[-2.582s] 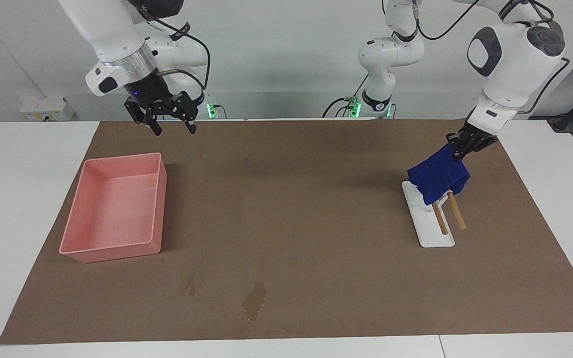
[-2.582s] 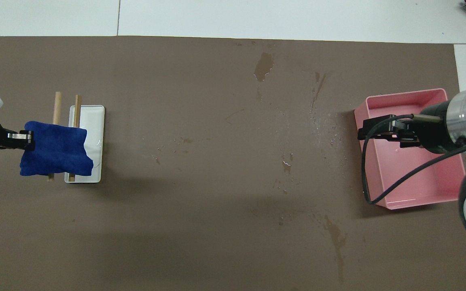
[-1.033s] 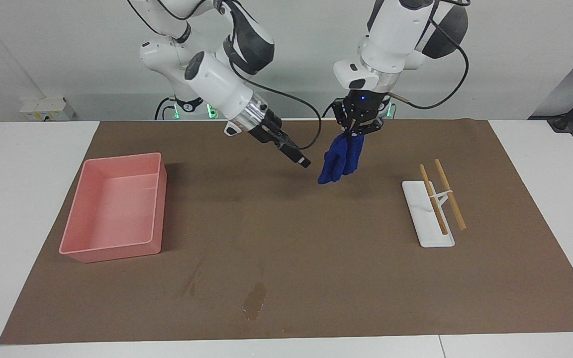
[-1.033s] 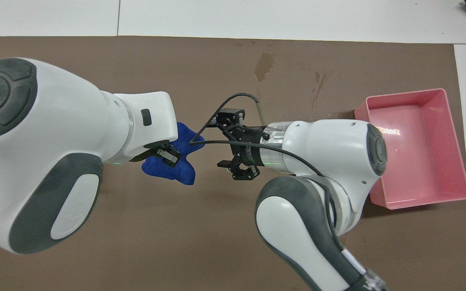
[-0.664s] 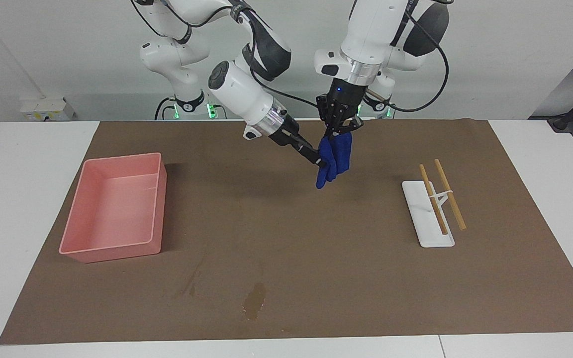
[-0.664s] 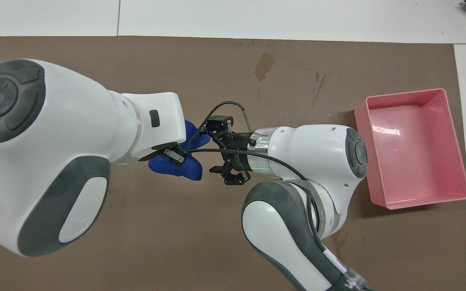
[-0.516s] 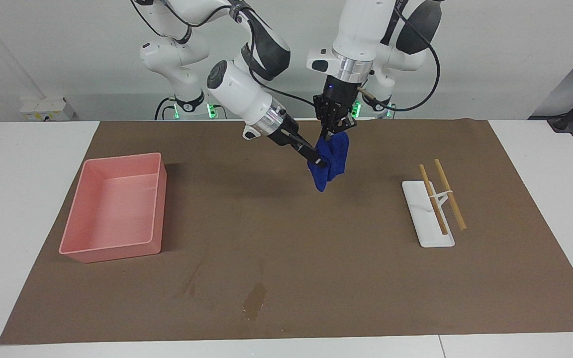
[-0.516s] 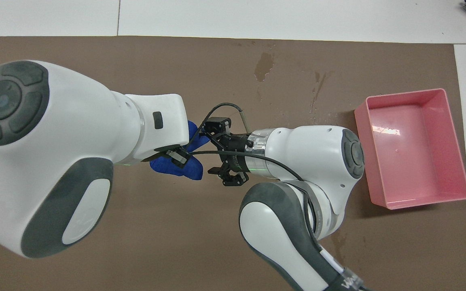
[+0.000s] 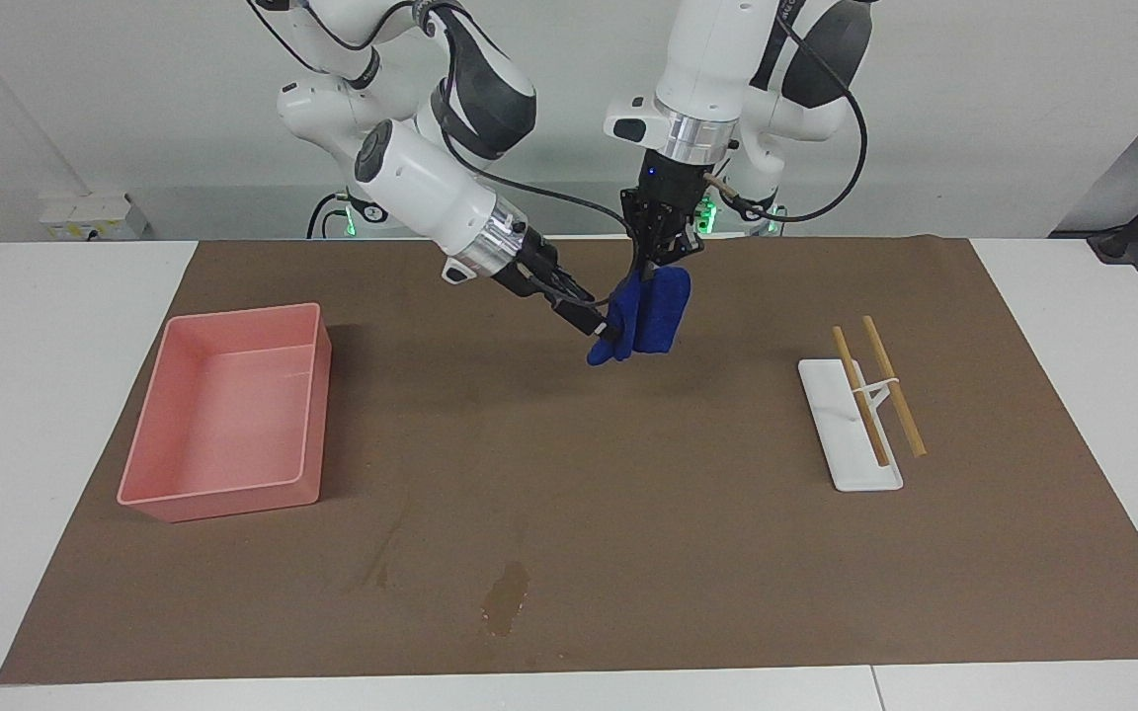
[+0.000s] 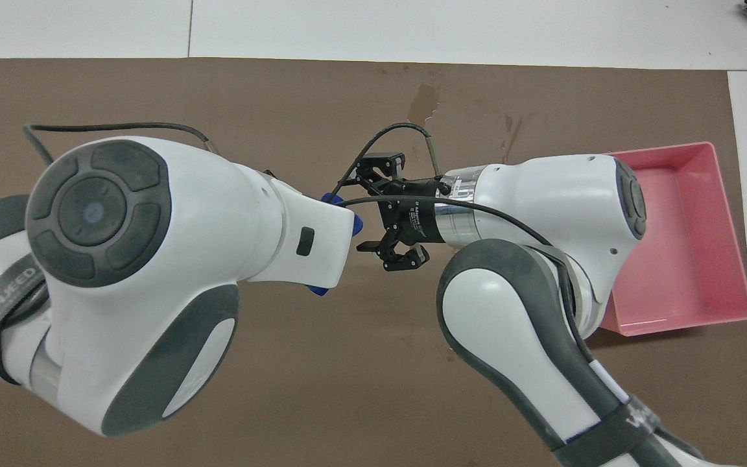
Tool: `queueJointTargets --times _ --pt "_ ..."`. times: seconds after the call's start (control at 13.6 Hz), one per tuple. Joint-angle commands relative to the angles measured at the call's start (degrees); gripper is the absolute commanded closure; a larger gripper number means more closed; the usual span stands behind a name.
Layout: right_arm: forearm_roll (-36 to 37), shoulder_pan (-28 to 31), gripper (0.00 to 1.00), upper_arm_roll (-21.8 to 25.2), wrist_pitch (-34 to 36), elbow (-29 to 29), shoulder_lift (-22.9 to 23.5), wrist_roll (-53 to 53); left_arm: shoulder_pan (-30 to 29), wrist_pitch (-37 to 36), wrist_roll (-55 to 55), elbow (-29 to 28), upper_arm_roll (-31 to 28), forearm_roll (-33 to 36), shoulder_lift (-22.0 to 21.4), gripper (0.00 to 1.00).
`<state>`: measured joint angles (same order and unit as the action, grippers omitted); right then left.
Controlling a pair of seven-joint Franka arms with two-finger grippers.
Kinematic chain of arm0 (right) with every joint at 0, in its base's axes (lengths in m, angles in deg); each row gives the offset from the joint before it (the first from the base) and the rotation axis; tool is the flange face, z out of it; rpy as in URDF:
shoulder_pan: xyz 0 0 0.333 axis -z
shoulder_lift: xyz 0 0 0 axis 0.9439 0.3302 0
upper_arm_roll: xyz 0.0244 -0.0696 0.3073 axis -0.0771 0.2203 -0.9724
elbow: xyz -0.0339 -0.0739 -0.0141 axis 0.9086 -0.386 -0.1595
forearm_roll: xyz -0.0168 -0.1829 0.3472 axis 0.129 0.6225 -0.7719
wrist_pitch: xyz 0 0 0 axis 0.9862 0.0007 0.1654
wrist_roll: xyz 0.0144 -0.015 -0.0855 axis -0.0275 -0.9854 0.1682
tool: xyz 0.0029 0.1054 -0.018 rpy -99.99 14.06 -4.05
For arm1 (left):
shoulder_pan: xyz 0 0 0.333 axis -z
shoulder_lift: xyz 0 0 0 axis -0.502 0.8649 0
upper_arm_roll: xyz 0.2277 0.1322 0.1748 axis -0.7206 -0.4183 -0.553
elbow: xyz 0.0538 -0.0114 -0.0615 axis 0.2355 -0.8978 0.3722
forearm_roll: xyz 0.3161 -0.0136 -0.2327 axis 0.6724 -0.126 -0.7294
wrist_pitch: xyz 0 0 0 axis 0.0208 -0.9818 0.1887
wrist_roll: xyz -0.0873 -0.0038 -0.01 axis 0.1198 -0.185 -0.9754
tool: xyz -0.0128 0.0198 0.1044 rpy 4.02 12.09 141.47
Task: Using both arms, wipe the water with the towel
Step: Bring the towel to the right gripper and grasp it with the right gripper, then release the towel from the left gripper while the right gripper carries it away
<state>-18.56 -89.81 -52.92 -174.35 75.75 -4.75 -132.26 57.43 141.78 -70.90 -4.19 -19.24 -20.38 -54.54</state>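
- Left gripper (image 9: 661, 259): hung over the middle of the brown mat (image 9: 628, 553), toward the edge nearest the robots; pointed straight down, jaws pinching the top of the towel (image 9: 650, 314).
- Towel: deep-blue cloth, held clear of the mat, bunched and drooping from the left gripper; in the overhead view only small blue corners (image 10: 317, 290) showed past the left arm's wrist.
- Right gripper (image 9: 597, 334): reached in at a slant from the right arm's end, over the middle of the mat; its tip was at the lower corner of the towel, jaws wide open.
- Stand (image 9: 851, 425): white base with two wooden sticks, bare, toward the left arm's end of the mat, about midway between the near and far edges.
- Tray (image 9: 229, 413): pink, rectangular, at the right arm's end of the mat, about level with the stand.
- Puddle (image 9: 506, 597): dark wet patch with faint streaks beside it, close to the mat's edge farthest from the robots, about mid-length.
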Motion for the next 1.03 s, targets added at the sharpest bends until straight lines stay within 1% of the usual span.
queueJointTargets --times 0.0,0.07,0.15,0.22,0.3,0.44,0.59,0.66,0.81,0.89,0.96 --pt "-1.9 -0.4 0.00 -0.4 -1.5 -0.6 0.7 1.5 0.6 0.5 -0.7 1.3 -0.4 1.1 0.5 1.00" --pt "-2.3 -0.5 0.00 -0.4 -2.5 -0.7 0.8 1.1 0.6 0.5 -0.7 1.4 -0.5 1.1 0.5 1.00" --pt "-4.3 -0.8 0.00 -0.5 -4.6 -0.7 1.0 1.0 0.6 0.4 -0.7 1.4 -0.5 1.2 0.5 1.00" --pt "-6.5 -2.5 0.00 -0.5 -7.2 -0.7 1.2 0.9 0.7 0.4 -0.7 1.4 -0.5 1.2 0.5 1.00" --pt "-6.8 -3.1 0.00 -0.5 -8.6 -0.7 1.8 0.9 0.8 0.5 -0.7 1.4 -0.4 1.2 0.5 1.00" --pt "-7.9 -3.3 0.00 -0.5 -9.1 -1.3 1.9 0.7 1.1 0.4 -0.7 1.5 -0.5 1.2 0.5 1.00" --pt "-8.4 -4.5 0.00 -0.5 -12.0 -1.9 3.1 0.5 1.6 0.6 -0.7 1.5 -0.4 2.3 0.5 1.00" --pt "-8.2 -5.9 0.00 -0.5 -12.6 -1.3 3.5 1.0 1.7 0.7 -0.7 1.5 -0.4 2.3 0.5 1.00" --pt "-7.7 -6.0 0.00 -0.4 -12.9 -0.7 3.4 1.4 1.7 0.9 -0.6 1.5 -0.4 2.2 0.5 1.00" --pt "-7.6 -6.0 0.10 -0.5 -13.0 -0.7 3.4 1.5 1.7 1.0 -0.6 1.5 -0.4 2.2 0.5 1.00" --pt "-7.6 -6.0 0.40 -0.5 -13.1 -0.7 3.4 2.3 1.7 1.1 -0.6 1.5 -0.4 2.2 0.5 1.00"
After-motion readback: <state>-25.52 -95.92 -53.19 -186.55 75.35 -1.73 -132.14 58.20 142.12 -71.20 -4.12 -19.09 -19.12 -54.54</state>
